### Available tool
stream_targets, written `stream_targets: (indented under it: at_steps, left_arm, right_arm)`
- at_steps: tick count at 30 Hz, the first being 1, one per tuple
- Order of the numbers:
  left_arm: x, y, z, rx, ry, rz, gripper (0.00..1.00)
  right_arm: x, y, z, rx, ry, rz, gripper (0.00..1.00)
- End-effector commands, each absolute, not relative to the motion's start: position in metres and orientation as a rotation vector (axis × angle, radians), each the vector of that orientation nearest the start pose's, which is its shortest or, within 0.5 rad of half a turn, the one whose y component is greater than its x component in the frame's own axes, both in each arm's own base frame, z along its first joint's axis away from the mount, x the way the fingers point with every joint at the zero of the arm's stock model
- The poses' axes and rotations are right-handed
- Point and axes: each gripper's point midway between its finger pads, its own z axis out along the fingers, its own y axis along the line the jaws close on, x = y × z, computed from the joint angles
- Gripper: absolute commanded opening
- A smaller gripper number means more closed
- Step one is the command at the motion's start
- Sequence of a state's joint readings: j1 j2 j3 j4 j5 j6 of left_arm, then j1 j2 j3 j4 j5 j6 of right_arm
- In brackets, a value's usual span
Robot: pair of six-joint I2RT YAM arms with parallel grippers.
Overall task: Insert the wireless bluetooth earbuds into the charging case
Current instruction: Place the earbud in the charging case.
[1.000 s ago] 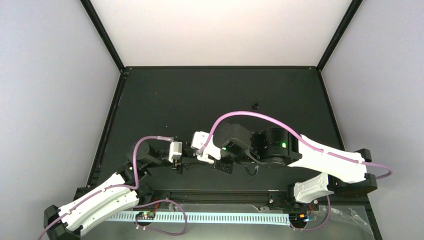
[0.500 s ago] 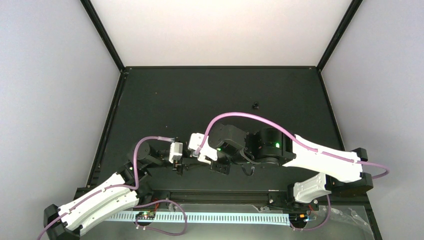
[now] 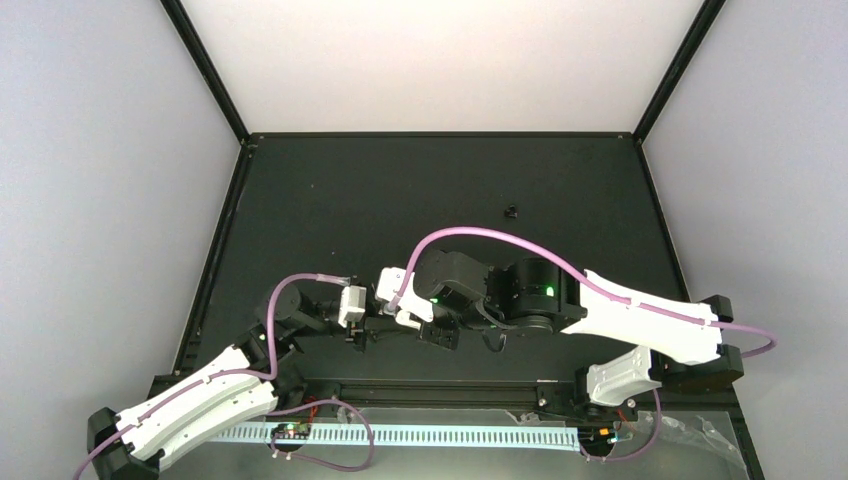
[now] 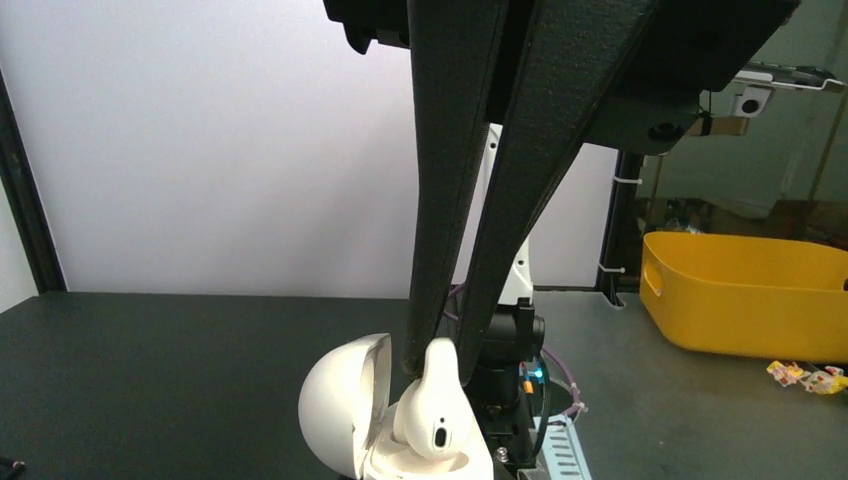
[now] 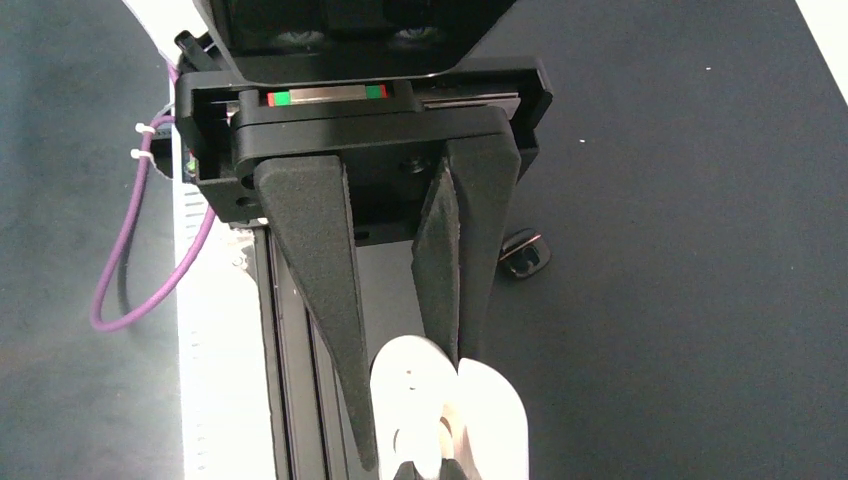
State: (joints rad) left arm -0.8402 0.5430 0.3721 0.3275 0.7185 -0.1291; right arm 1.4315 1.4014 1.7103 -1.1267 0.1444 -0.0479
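My left jaws pinch an earbud (image 4: 435,400) standing in the open charging case (image 4: 340,410); right jaws clasp it near the counter (image 4: 150,380) edge.

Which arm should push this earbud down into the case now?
Left. The left gripper pinches the earbud by its stem, bulb at the well of the open charging case. The right gripper is occupied clamping that case, steadying it.

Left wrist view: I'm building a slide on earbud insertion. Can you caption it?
Left hand pinches an earbud by its top, lower end inside the open charging case.
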Motion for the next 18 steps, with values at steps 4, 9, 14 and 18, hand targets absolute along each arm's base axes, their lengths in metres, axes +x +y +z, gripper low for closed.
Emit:
stream_targets:
  at_steps: [4, 9, 14, 18]
  left_arm:
    - [0.075, -0.257, 0.321, 1.11, 1.063, -1.259, 0.02]
    - [0.073, -0.257, 0.321, 1.112, 1.06, -1.261, 0.02]
    - [0.072, -0.257, 0.321, 1.115, 1.059, -1.261, 0.02]
    - [0.071, -0.257, 0.322, 1.116, 1.055, -1.261, 0.02]
  right_arm:
    - [0.075, 0.349, 0.311, -1.611, 1.879, 0.423, 0.01]
    - [0.075, 0.354, 0.31, -1.616, 1.886, 0.424, 0.01]
    - [0.074, 0.357, 0.304, -1.63, 1.895, 0.413, 0.01]
    - [0.075, 0.358, 0.303, -1.63, 1.9, 0.409, 0.01]
